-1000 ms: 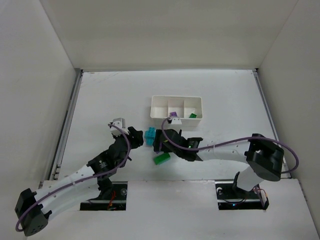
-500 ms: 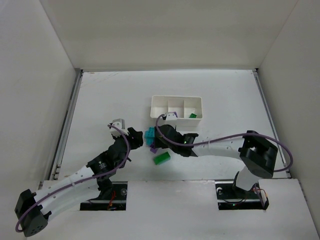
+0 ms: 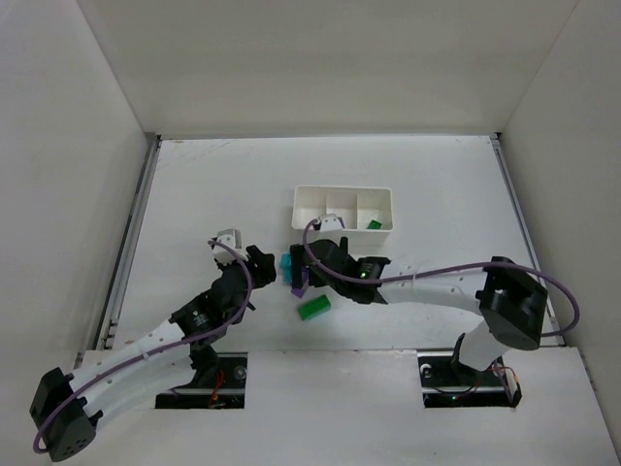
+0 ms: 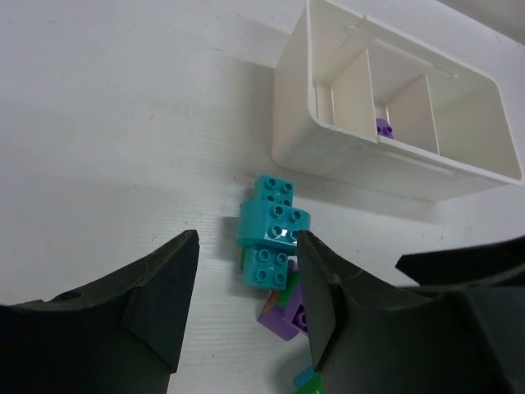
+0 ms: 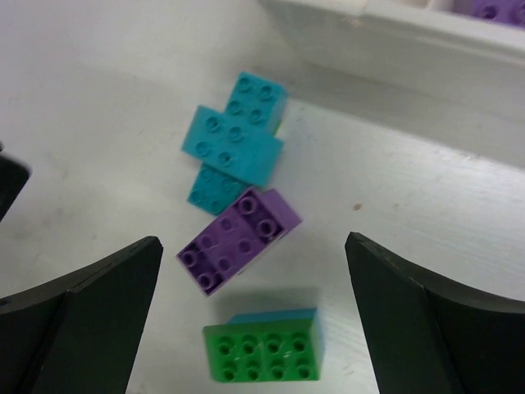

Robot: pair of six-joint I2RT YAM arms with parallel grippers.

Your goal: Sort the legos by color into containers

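Centre of the overhead frame, on the white counter [image 3: 213, 184]: loose legos [image 3: 287, 262] just below the low white tray [image 3: 343, 191]. Through the right wrist camera, a cluster of cyan legos [image 5: 234, 144] at upper centre, a purple lego [image 5: 239, 238] lying against its lower edge, a green lego [image 5: 262, 355] just beneath at the bottom of the frame, a sliver of cyan showing under it. Over the purple and green pieces, the right hand [image 5: 253, 240], jaws spread wide and gripping nothing. From the left of the overhead frame, the left hand [image 4: 246, 246], jaws partly apart and empty, aimed at the cyan cluster on the counter beyond its fingertips. Inside the tray, a purple piece [image 4: 383, 128] in the middle compartment and a green piece [image 3: 374, 224] in the right-hand compartment, both well apart from the loose pile.
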